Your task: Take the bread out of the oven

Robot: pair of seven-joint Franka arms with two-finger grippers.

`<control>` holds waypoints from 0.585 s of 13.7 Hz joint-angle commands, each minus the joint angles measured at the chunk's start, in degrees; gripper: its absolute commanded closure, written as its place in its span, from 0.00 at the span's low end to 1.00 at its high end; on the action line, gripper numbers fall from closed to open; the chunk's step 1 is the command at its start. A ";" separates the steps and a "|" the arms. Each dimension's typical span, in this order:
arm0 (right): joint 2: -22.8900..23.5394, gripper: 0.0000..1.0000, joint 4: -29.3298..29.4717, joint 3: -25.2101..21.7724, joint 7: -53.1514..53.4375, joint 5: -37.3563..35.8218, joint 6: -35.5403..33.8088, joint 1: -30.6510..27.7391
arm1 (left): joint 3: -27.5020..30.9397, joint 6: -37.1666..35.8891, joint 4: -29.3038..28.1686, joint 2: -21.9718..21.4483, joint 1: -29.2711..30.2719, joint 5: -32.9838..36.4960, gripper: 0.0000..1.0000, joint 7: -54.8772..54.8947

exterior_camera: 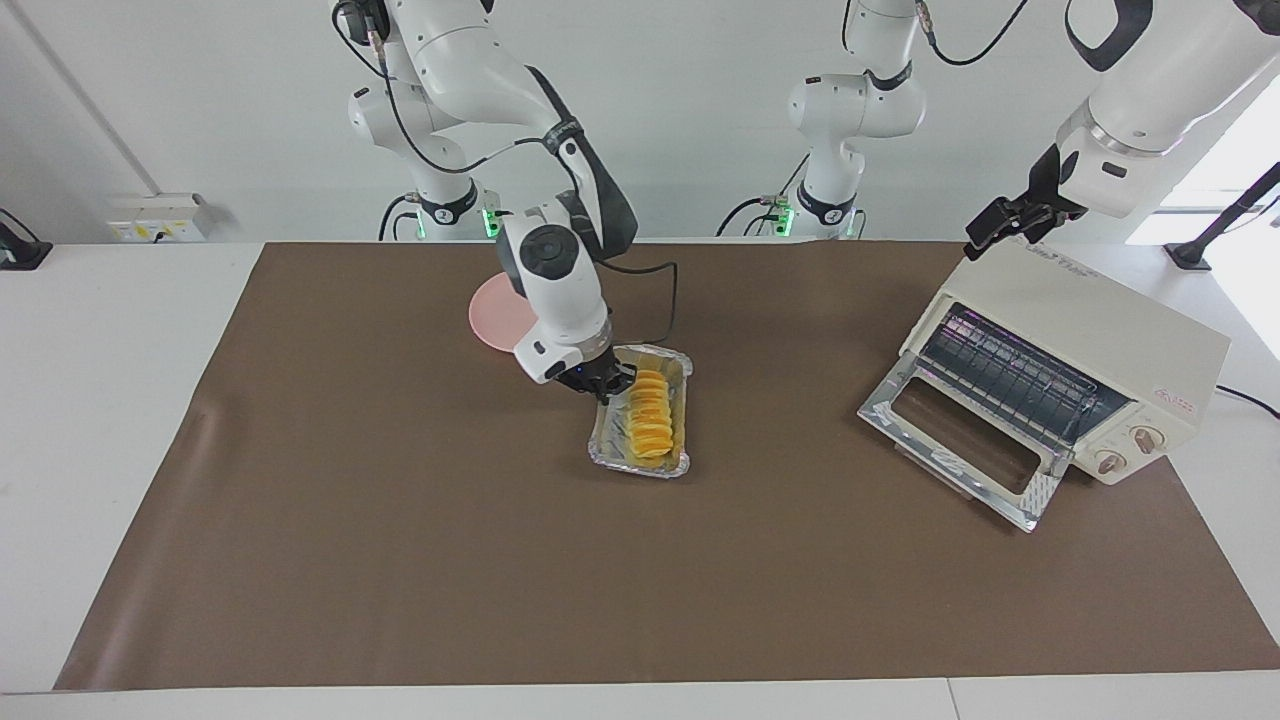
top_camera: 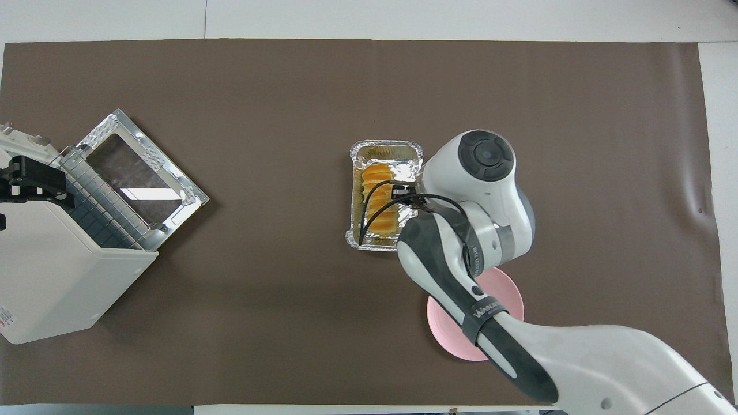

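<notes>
Bread (exterior_camera: pixel 650 413) lying in foil tray (exterior_camera: pixel 606 452) at mid-tabletop (exterior_camera: pixel 400 560), clear of the open oven (exterior_camera: pixel 1085 345). Right claw (exterior_camera: pixel 604 383) clamped on the tray's rim beside the bread. Left claw (exterior_camera: pixel 1003 222) over the oven's top; finger state indiscernible.
</notes>
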 commanded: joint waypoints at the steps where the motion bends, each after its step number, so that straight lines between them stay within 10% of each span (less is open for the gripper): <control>1: -0.51 1.00 2.68 0.64 -15.70 1.30 -5.54 -10.13 | -3.20 0.21 -2.57 -2.15 0.82 2.60 0.00 0.81; 7: -1.12 1.00 -3.21 0.55 -23.85 5.43 -4.41 -17.11 | -3.47 1.17 -2.83 -2.06 2.57 2.52 0.00 4.24; 8: -1.04 0.26 -3.03 0.55 -23.67 5.43 -4.06 -16.76 | -3.47 1.34 -3.09 -2.15 2.40 2.52 0.00 4.24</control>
